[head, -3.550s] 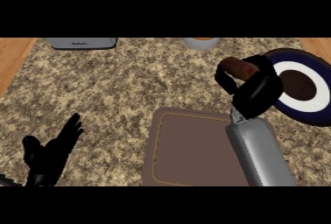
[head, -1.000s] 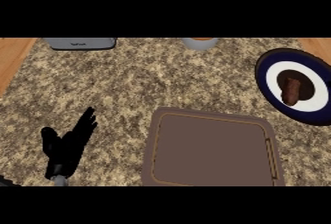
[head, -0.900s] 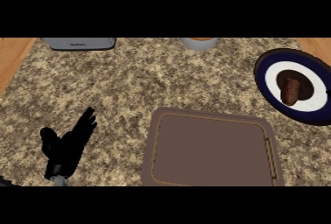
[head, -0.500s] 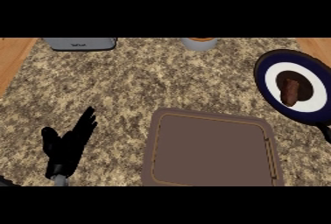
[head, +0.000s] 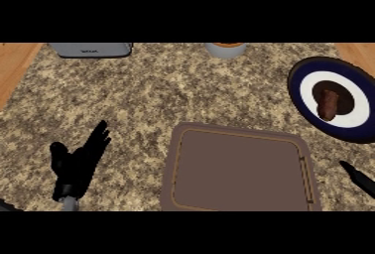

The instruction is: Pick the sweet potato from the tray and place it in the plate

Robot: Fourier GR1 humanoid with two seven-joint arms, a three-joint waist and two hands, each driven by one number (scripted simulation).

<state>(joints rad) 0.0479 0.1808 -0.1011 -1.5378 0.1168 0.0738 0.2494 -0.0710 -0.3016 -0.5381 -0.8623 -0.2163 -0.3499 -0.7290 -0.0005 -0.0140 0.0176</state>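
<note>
Sweet potato [head: 328, 104] lies on the plate [head: 304, 82], well beyond the right hand [head: 359, 177] (grasp unreadable); left hand [head: 77, 159] rests released.

Speckled stone counter [head: 168, 89] with wooden edges [head: 16, 62]

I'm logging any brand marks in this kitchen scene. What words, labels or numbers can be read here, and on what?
Grey appliance at the counter's far edge: a small dark mark on its front, too small to read.
Plate, tray, sweet potato: no text.
</note>
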